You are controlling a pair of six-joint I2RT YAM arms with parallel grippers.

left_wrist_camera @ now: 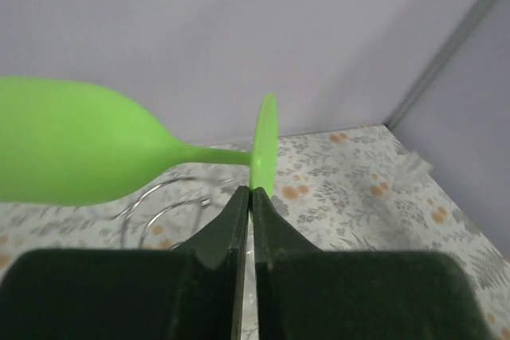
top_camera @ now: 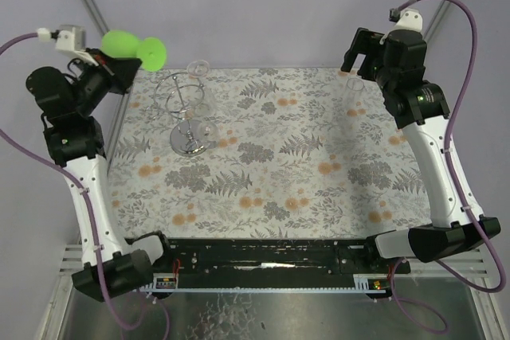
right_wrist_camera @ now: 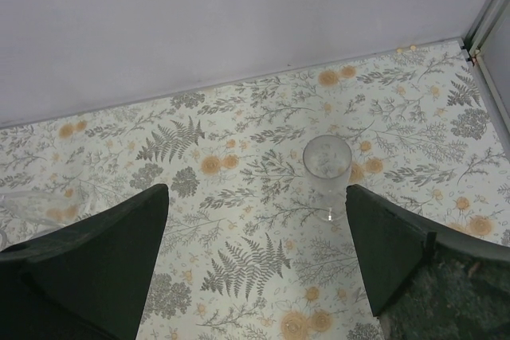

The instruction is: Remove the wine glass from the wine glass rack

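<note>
A bright green wine glass (top_camera: 131,48) hangs sideways in the air at the far left, above and left of the wine glass rack (top_camera: 185,109). My left gripper (top_camera: 119,65) is shut on the rim of its round foot. In the left wrist view the fingertips (left_wrist_camera: 251,191) pinch the foot's edge, the green wine glass (left_wrist_camera: 80,145) has its bowl pointing left, and the wine glass rack's wire loops (left_wrist_camera: 171,205) show below it. My right gripper (top_camera: 362,49) is raised at the far right, open and empty (right_wrist_camera: 255,189).
A clear glass foot (top_camera: 198,67) shows at the rack's far side and another clear piece (top_camera: 211,129) near its shiny base (top_camera: 189,143). A clear tumbler (right_wrist_camera: 327,166) stands under the right gripper. The grey back wall is close behind.
</note>
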